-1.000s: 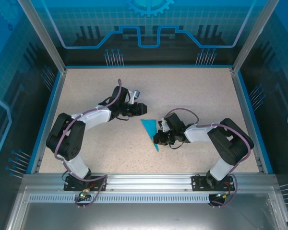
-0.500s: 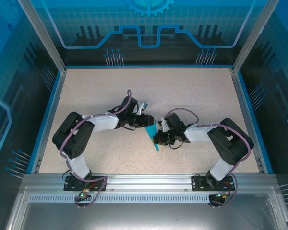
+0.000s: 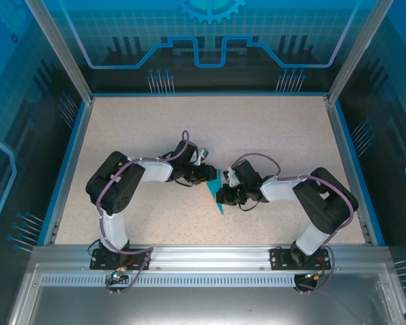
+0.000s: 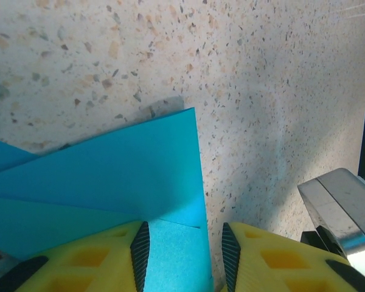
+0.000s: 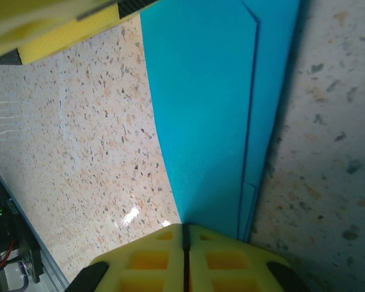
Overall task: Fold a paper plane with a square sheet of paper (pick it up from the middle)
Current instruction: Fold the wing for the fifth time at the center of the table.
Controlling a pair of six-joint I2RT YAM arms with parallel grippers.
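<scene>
The square sheet of paper (image 3: 218,202), folded to a slim triangle, lies mid-table with its long axis near-to-far between the arms, right gripper (image 5: 184,234) pinching one edge, left gripper (image 4: 185,249) narrowly parted, straddling the opposite corner.

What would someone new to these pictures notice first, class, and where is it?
The bright folded blue paper at the middle of the speckled table draws the eye first. Both arms reach in over it. The left pincer stands open astride one edge of the paper, and the right pincer is shut on another edge.
</scene>
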